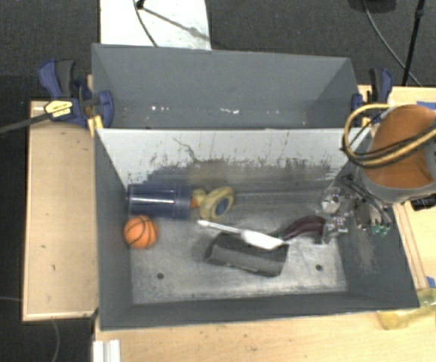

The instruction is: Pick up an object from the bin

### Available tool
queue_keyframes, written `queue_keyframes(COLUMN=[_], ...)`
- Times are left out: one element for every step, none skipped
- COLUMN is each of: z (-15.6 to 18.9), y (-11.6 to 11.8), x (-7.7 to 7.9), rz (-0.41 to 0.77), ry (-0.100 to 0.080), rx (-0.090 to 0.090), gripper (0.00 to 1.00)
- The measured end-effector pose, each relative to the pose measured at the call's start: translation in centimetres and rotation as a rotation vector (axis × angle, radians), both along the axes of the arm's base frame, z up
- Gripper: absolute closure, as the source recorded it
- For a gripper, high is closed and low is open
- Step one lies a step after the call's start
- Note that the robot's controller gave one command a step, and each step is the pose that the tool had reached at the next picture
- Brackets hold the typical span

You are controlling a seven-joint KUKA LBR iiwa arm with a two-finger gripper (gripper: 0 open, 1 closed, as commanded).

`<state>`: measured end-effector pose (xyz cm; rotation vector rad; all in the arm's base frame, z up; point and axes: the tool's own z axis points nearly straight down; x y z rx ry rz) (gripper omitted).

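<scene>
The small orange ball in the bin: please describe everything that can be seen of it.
The orange ball is small and round, with thin dark lines like basketball seams. It looks like rubber and seems whole. It rests on the bin floor near the left wall, close beside the dark blue cylinder lying on its side; whether the two touch, I cannot tell. The gripper is far off, at the right.

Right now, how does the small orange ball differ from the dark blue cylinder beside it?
The small orange ball is round; the dark blue cylinder is elongated and lies on its side. The cylinder is larger than the ball. The cylinder is nearer the back wall, the ball in front. Both sit at the left of the grey metal bin.
</scene>
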<state>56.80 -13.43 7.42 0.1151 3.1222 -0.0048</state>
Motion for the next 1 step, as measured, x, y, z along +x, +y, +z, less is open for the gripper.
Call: queue_keyframes(z=[14.26], y=[-0.23], x=[1.28], rz=[0.077], ry=[0.012], rx=[0.002], gripper=[1.0])
